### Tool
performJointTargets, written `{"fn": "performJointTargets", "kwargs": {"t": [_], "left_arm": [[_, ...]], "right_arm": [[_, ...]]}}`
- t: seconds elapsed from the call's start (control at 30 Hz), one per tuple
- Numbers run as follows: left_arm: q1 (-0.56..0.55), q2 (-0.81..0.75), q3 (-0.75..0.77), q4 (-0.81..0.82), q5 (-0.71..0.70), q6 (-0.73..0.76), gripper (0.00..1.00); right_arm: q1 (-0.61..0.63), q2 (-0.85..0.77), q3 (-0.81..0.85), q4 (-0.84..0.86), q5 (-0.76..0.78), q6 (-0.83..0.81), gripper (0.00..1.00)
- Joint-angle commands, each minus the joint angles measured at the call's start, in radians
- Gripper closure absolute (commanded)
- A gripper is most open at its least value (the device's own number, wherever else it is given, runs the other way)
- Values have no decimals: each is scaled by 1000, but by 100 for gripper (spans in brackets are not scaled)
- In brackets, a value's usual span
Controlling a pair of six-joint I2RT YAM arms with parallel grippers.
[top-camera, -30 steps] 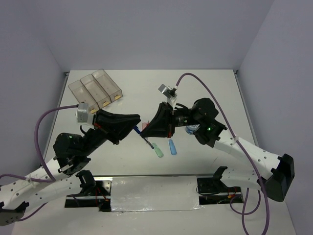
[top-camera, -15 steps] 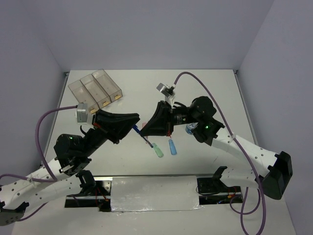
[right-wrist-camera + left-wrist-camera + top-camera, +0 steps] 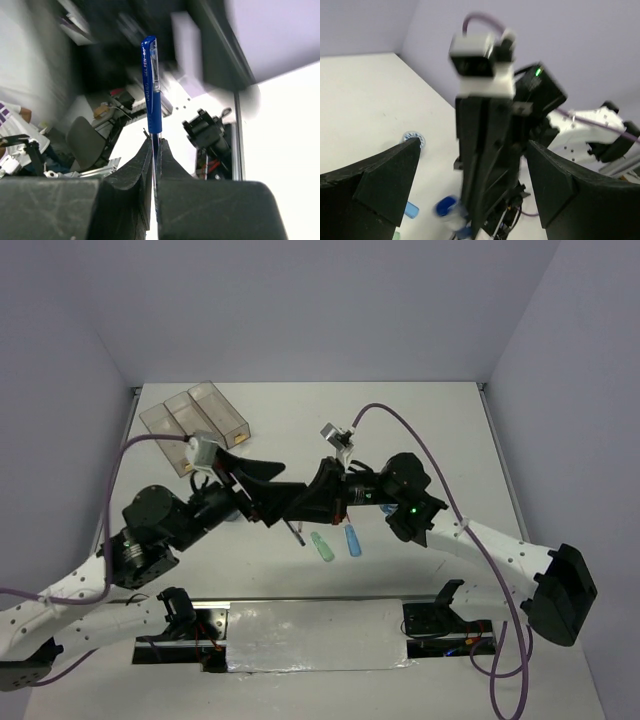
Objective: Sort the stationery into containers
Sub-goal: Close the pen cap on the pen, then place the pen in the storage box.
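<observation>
White bench (image 3: 420, 430), pale walls (image 3: 300, 310) close round it. Nearest the arms' bases lie a green bar (image 3: 322, 547) and a blue bar (image 3: 352, 540), side by side but apart. Just beyond, mid-frame, the right gripper (image 3: 296, 512) has its fingers clamped on the blue pen (image 3: 151, 100). The left gripper (image 3: 280, 490) faces it, fingers spread wide and holding nothing. Farthest off, upper left, stand the containers (image 3: 195, 420).

The pen looks light, stiff and slick. I'd take it mid-barrel, since a pinch near one end lets it swivel. Overhead barely shows it, while the right wrist view shows clip and barrel plainly. Only the left wrist view shows a tape roll (image 3: 413, 137) clearly.
</observation>
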Motion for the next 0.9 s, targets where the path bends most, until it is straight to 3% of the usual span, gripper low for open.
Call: {"fn": "performJointTargets", "kwargs": {"t": [0.0,0.23,0.3,0.33,0.37,0.47,0.6,0.63,0.67,0.73,0.8,0.87], "left_arm": [[-4,-34,175,-82,-138,59,1],[-4,-65,339,-527,-550,28,1],[-4,-79,368,-636,-670,-11,1],[-4,-79,384,-781,-716,-65,1],[-4,-77,417,-857,-797,-94,1],[-6,-89,444,-1087,-868,-148,1],[-4,-168,333,-1077,-862,-65,1],[-4,-186,278,-1054,-848,-30,1],[-4,-206,252,-1005,-833,-10,1],[-3,-264,180,-951,-804,34,1],[-3,-309,142,-905,-787,47,1],[-4,-344,94,-868,-767,65,1]], "right_arm": [[4,23,-21,26,44,-46,100],[-30,86,43,-88,97,-144,100],[-29,125,138,-262,227,-267,100],[-27,151,176,-367,261,-346,100],[-27,231,272,-420,321,-388,100],[-29,450,540,-618,428,-563,100],[-42,797,986,-817,489,-701,100],[-52,863,1175,-877,495,-727,100],[-55,994,1262,-897,496,-736,100],[-61,1108,1488,-911,515,-768,100],[-72,1219,1560,-864,533,-807,100],[-81,1236,1501,-674,559,-838,100]]}}
